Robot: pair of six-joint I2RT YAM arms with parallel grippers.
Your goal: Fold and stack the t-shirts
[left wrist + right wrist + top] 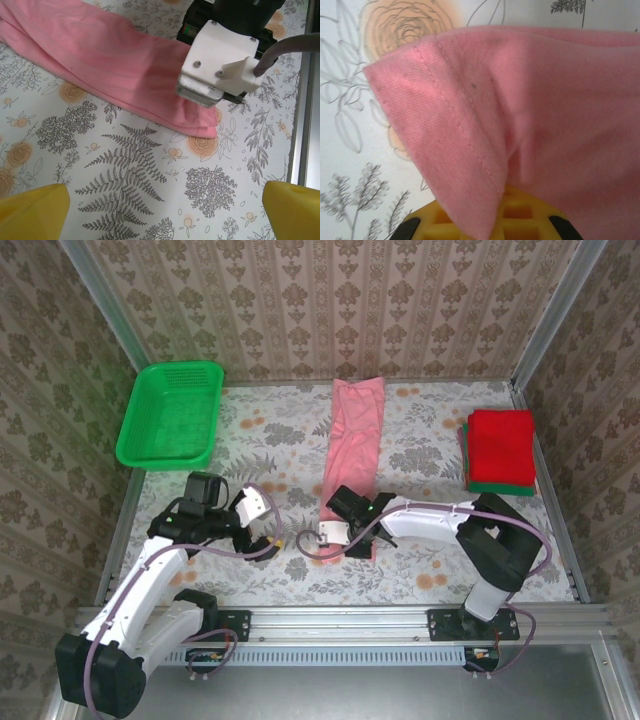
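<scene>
The pink t-shirt (355, 445) lies folded into a long narrow strip down the middle of the floral table (430, 570). The right gripper (348, 536) sits at the strip's near end, clamped on the hemmed corner, which drapes over a yellow finger (520, 222). The left gripper (262, 532) hangs just beside that end, jaws wide apart. The red t-shirt (500, 445) rests folded on the green t-shirt (500, 487) at the table's right edge, well apart from the green basket (170, 418)

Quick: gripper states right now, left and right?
left gripper: open, holding nothing.
right gripper: closed on the near end of the pink t-shirt.
</scene>
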